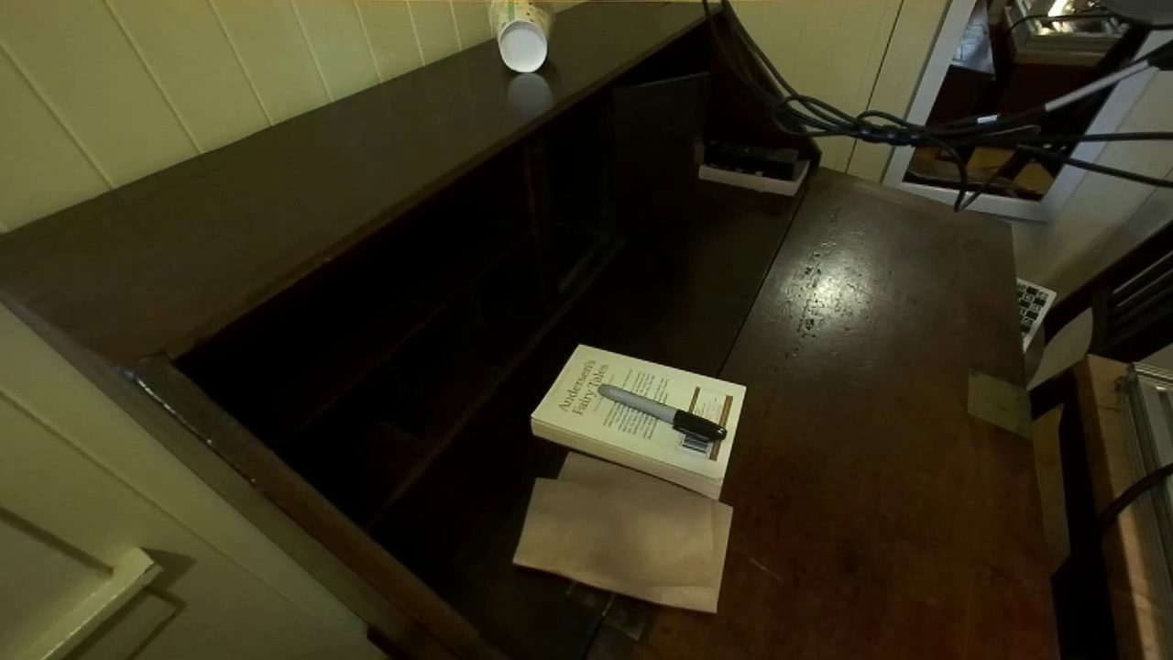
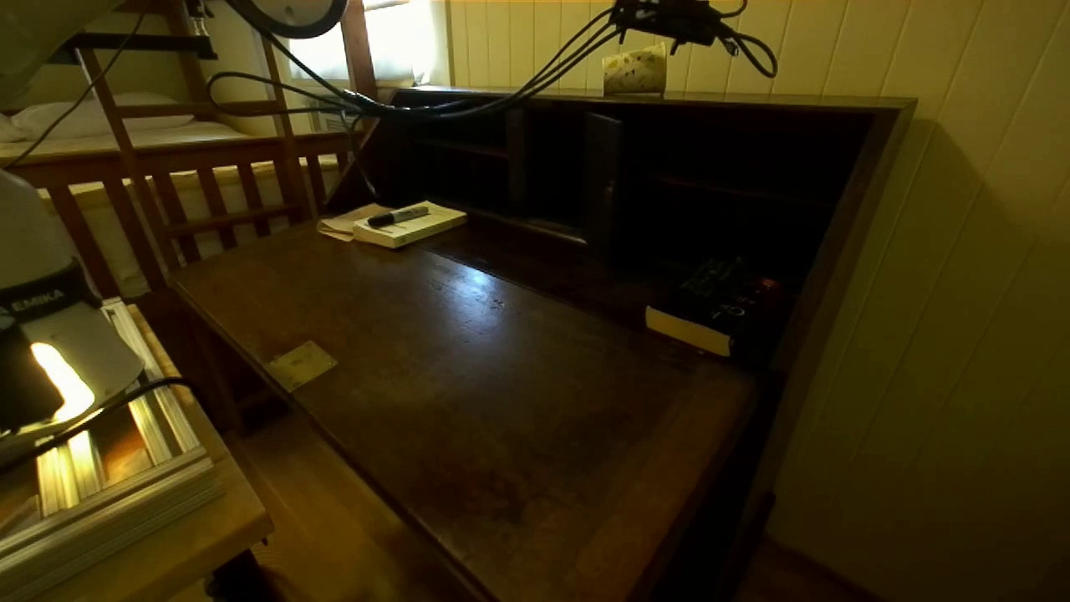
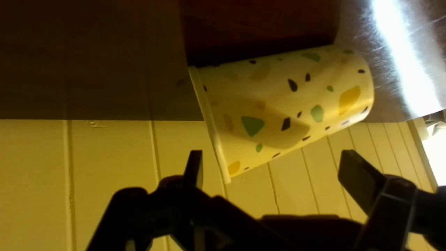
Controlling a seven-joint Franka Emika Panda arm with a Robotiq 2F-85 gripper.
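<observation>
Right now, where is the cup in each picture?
In an exterior view: cup at the top edge, just left of centre.
In an exterior view: cup near the top, right of centre.
In the wrist view: cup large, right of centre.
Shared landmark: panelled wall.

In an exterior view, the camera looks steeply down along the bench (image 1: 880, 412) from near the paperback (image 1: 623, 433). In an exterior view, the camera faces it obliquely from the opposite end. Both exterior views share bench, paperback and paper cup (image 2: 634, 71). Wrist view: paper cup at close range.
</observation>
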